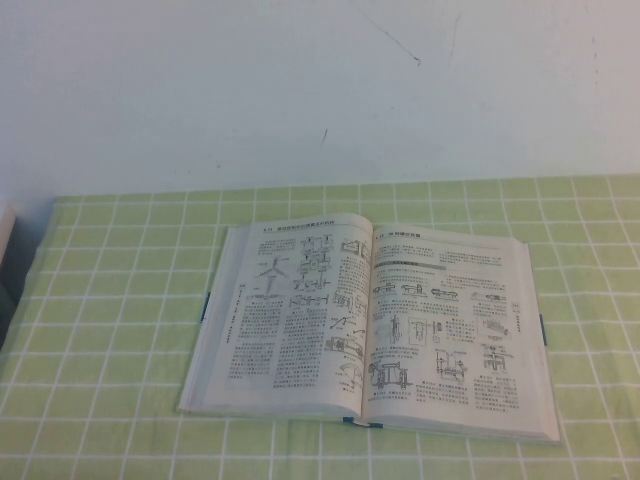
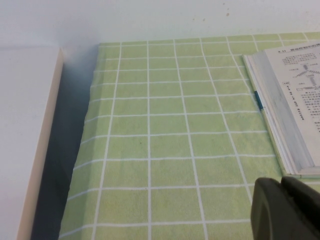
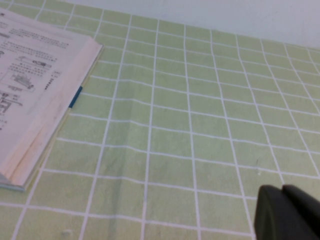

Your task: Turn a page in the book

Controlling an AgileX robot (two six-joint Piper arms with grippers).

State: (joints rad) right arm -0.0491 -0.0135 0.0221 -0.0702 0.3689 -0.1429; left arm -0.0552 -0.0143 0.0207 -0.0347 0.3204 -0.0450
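Starting at the left, a pale board [image 2: 30,135] stands beside the tablecloth's edge, and the left gripper [image 2: 283,206] hovers above the green checked cloth [image 2: 165,150], near the book's left edge without touching it; its dark fingers look pressed together, holding nothing. The book [image 1: 372,330] lies open and flat in the middle of the table, both facing pages densely printed with drawings. Further right, the right gripper [image 3: 285,212] hangs over bare cloth, well apart from the book, its fingers closed and empty.
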